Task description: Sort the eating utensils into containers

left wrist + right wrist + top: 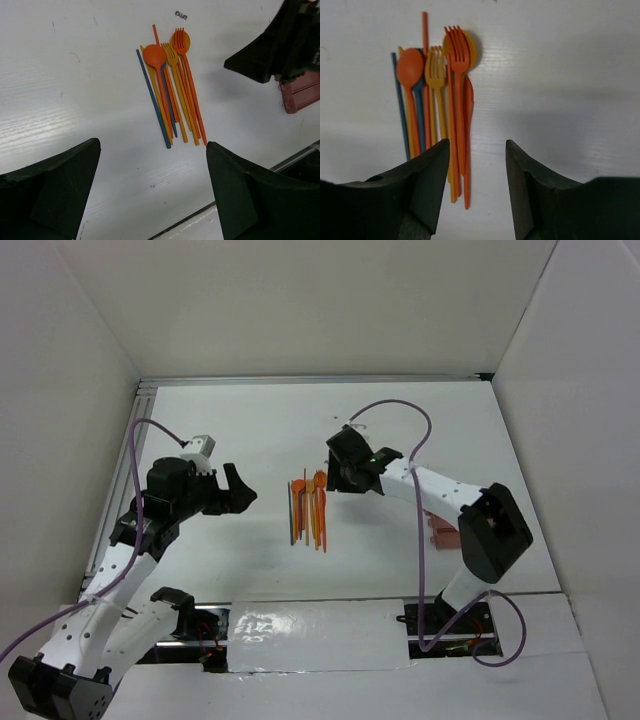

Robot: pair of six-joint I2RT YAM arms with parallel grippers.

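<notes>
The eating utensils [308,508] lie in one tight bundle on the white table: orange spoons, forks and sticks, plus a few blue sticks. They show in the left wrist view [172,90] and in the right wrist view [455,75]. My left gripper [240,490] hovers left of the bundle, open and empty [152,145]. My right gripper [345,475] hovers just right of the bundle's far end, open and empty [477,142], its left finger over the handle ends. A reddish-brown container [440,530] lies to the right, mostly hidden under the right arm; part of it shows in the left wrist view [300,92].
White walls enclose the table on three sides. The table's near edge [240,192] runs just below the utensils in the left wrist view. The right arm's forearm [440,488] crosses above the container.
</notes>
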